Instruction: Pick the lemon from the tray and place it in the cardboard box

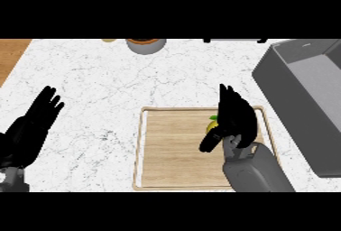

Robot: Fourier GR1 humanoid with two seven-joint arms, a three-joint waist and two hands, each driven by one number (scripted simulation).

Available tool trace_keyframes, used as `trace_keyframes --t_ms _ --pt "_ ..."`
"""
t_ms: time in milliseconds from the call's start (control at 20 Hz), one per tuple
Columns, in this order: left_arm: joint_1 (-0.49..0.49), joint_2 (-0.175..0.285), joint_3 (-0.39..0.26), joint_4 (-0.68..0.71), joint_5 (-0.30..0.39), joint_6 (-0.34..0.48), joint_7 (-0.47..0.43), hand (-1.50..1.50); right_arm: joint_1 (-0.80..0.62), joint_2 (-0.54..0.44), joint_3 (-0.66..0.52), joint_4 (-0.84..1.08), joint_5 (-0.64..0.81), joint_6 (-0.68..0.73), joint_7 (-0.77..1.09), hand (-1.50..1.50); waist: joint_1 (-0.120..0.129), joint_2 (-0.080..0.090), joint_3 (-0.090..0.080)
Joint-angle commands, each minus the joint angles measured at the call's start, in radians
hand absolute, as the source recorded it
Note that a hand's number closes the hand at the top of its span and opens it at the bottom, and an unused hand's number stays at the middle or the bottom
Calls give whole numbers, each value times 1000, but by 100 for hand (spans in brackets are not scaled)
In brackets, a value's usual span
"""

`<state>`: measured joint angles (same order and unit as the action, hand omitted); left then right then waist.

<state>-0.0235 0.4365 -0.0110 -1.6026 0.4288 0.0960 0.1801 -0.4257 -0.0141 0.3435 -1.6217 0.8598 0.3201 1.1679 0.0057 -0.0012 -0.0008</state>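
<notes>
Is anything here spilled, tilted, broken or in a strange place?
Nothing stands out. The tray lies flat on the counter. The lemon sits on it, partly hidden under the right hand. The box stands upright to the right. The left hand rests open at the left edge.

Counter (120,81): white marble, grey veins and speckles.
Tray (173,158): pale wood grain.
Lemon (212,124): yellow, green tip.
Box (293,85): plain grey.
Left hand (33,126): black.
Right hand (236,119): black.
Right forearm (256,173): grey.
Pot (145,47): grey, orange-brown top.
</notes>
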Motion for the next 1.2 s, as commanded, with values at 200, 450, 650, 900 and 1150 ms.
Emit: trace_keyframes --t_ms 200,450,650,900,1150 --pt "30 -33 -9 -3 -38 -7 -38 0 -72 13 -26 69 -15 81 211 -150 0 0 0" --pt "47 -20 16 -50 -17 -19 -7 0 -90 13 -1 162 -25 -2 221 -150 11 0 0" --pt "28 -6 32 -4 -21 -48 -14 0 -108 13 -28 186 -22 26 229 -150 5 1 0" --pt "23 4 75 -9 15 -69 13 0 -84 13 -50 237 -20 23 165 -150 4 1 0" --pt "3 -33 40 7 -24 -62 6 0 -47 13 -12 230 -28 -8 182 -150 -1 0 0"
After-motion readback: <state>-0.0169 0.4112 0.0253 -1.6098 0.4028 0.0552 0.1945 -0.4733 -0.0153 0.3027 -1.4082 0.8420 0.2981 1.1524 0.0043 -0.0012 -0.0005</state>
